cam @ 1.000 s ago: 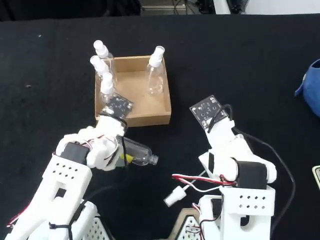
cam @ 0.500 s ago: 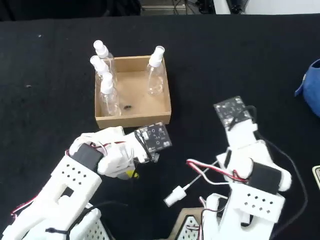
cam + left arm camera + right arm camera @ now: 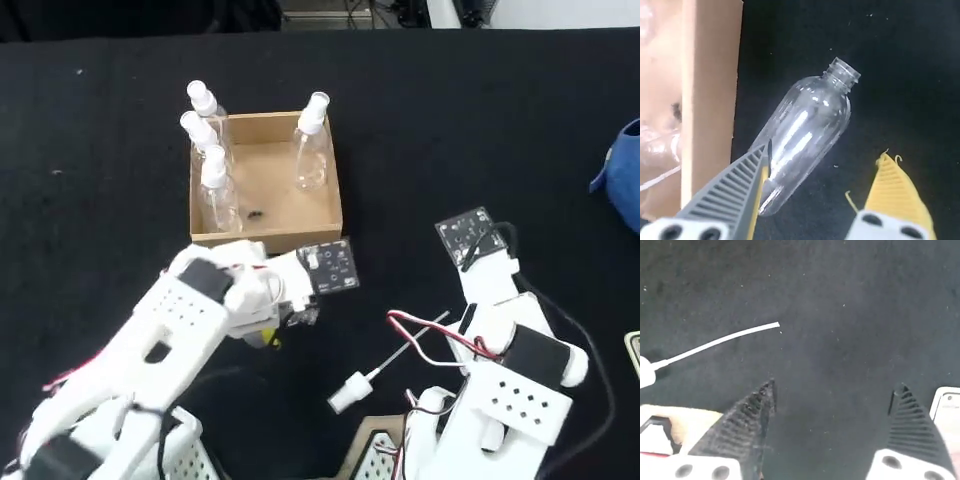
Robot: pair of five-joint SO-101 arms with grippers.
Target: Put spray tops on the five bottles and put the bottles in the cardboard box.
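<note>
Black table (image 3: 100, 200): left tool (image 3: 825, 151) turned, open over bottle (image 3: 810, 125) beside cardboard box (image 3: 710, 100); right tool (image 3: 835, 390) open, shifted aside.

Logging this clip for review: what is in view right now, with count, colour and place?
Cardboard box: one, tan, on the far left part of the table.
Clear plastic bottles with white spray tops: four, standing in the box, three along its left side, one at the far right corner.
Small dark speck: one, on the box floor.
Clear uncapped plastic bottle: one, lying on the table beside the box wall.
Loose white spray top with long tube: one, on the table between the arms.
Blue object: one, right edge, unidentifiable.
Table: black.
Left gripper: grey and yellow, open over the uncapped bottle.
Right gripper: black, open over the table.
</note>
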